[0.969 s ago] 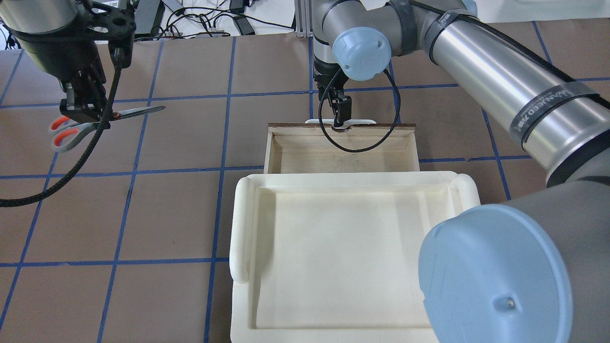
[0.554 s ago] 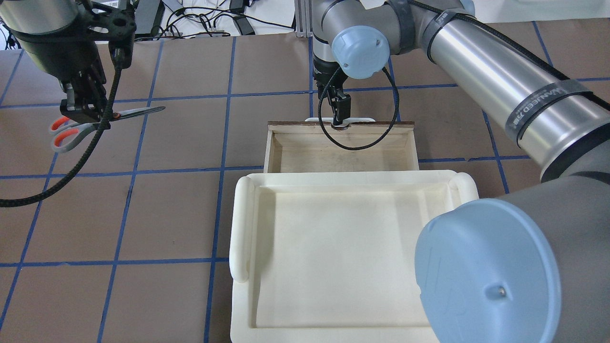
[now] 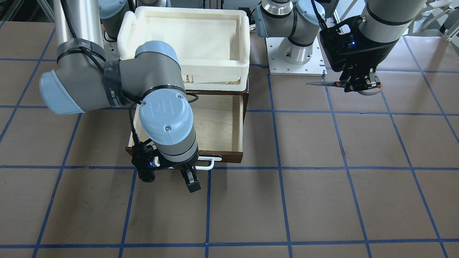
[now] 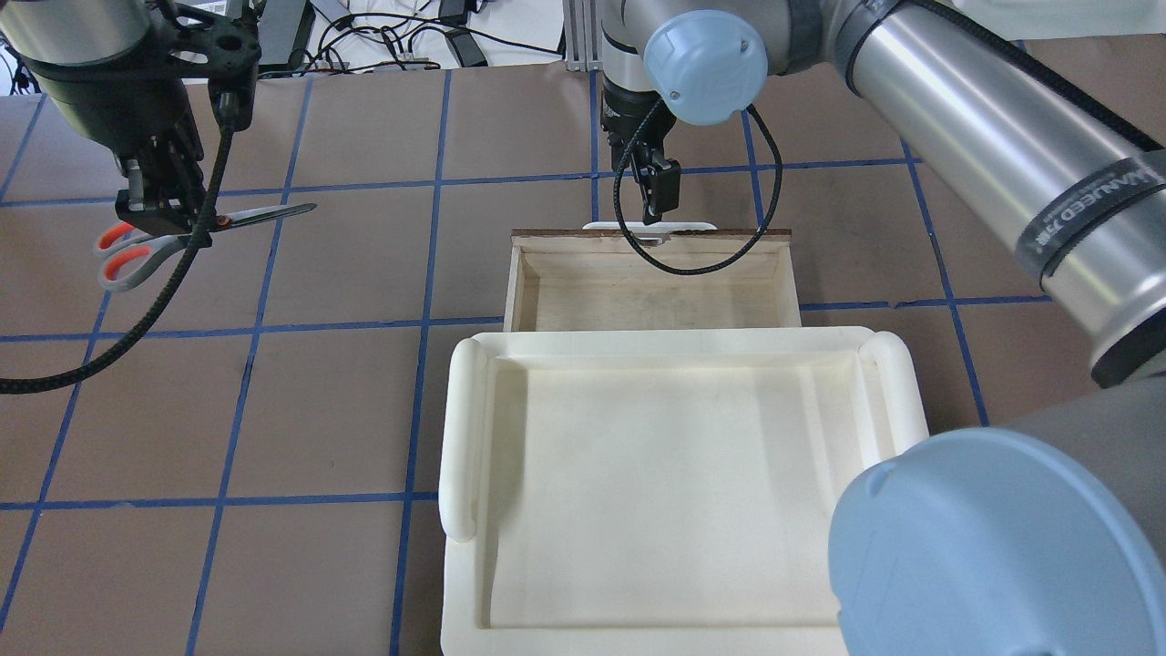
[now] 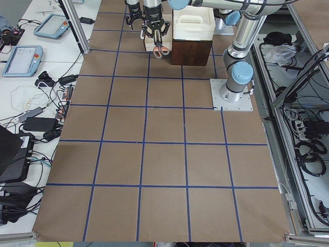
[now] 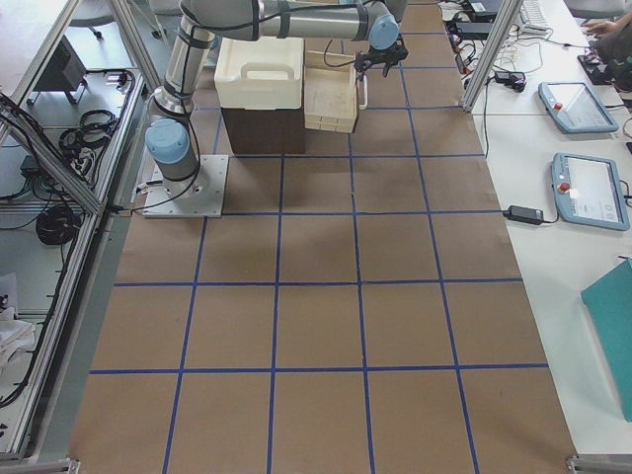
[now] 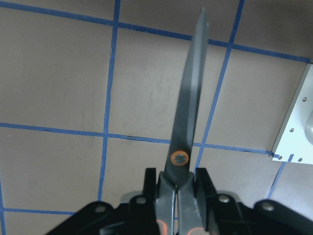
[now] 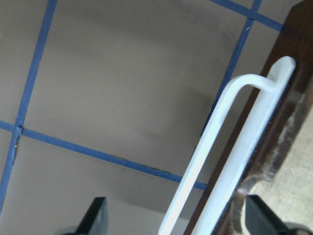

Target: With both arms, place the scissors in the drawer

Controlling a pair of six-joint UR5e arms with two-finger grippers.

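My left gripper [image 4: 164,217] is shut on the scissors [image 4: 264,214] near the pivot and holds them above the table at the far left. The grey, orange-lined handles stick out to the left and the blades point right. In the left wrist view the blades [image 7: 190,98] point away from the gripper [image 7: 177,183]. The drawer [image 4: 651,296] stands open and its pale inside is bare. My right gripper [image 4: 658,196] is open and hovers just beyond the white handle [image 4: 649,226]. In the right wrist view the handle [image 8: 220,161] lies between the spread fingers [image 8: 95,215].
A white foam tray [image 4: 465,437] sits on top of the dark cabinet [image 5: 191,50], nearer to me than the drawer. The brown table with blue grid lines [image 4: 273,410] spreads around it. The right arm's cable [image 4: 720,264] hangs over the drawer's front. Cables lie beyond the table's far edge.
My right gripper has pulled up and away from the drawer handle, which it touched before. The drawer has stayed where it was. The left arm and scissors have not moved.
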